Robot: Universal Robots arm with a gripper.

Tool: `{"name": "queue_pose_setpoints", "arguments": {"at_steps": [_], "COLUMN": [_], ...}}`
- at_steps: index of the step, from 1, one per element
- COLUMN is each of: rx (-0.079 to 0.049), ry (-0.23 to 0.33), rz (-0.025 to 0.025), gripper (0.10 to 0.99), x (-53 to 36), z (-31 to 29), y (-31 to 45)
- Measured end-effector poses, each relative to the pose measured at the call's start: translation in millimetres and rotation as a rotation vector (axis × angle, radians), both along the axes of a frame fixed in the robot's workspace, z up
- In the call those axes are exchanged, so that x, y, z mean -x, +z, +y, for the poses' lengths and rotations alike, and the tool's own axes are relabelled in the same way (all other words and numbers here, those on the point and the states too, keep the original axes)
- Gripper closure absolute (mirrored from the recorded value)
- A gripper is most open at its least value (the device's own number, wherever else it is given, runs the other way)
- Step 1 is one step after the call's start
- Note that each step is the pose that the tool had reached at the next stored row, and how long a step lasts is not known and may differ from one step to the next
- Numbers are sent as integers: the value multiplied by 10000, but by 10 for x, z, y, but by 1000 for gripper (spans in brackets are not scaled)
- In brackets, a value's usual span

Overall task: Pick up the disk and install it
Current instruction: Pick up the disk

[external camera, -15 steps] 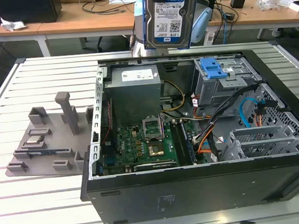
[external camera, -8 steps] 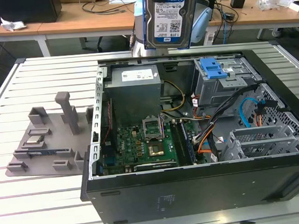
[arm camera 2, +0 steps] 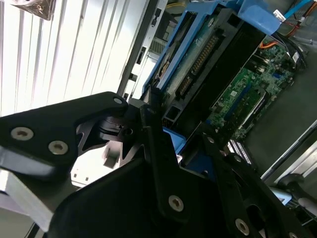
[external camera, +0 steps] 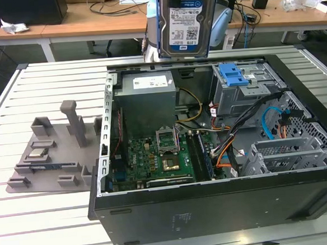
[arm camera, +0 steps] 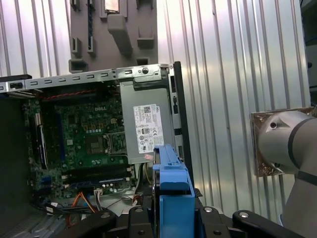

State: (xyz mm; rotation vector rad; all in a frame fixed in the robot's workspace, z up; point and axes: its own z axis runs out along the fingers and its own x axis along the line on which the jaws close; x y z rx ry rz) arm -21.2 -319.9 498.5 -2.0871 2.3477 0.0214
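By my reading the pick-up is done and the install is not. The disk (external camera: 185, 21) is off the worktop (external camera: 41, 221) and hangs upright in the air. Its label faces the exterior camera, and it sits above the far edge of the open computer case (external camera: 214, 208). It is not seated in anything yet. The blue-topped drive bay (external camera: 235, 83), inside the case toward the exterior view's right, lies below the disk and apart from it. The grey parts holder (external camera: 53, 155) on the exterior view's left is well apart from both.

The gripper (arm camera: 171, 220) is closed on the disk. In the first wrist view its black fingers (arm camera: 141, 223) stand on either side of the disk's blue rail and bear against it. In the second wrist view the disk's underside and connector edge reach out beyond the fingers toward the case. I judge the disk is held by the end nearest the wrist. Its free end points down into the case, over the area of the power supply (external camera: 147, 95) and the motherboard (external camera: 154, 157), and touches neither.
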Motion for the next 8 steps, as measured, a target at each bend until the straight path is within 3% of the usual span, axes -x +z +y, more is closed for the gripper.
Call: {"name": "queue_pose_setpoints", "arguments": {"at_steps": [8], "rx": [0], "ry": [-1], "rz": [1], "gripper": [718], "x": [0], "z": [-141], "y": [-3]}}
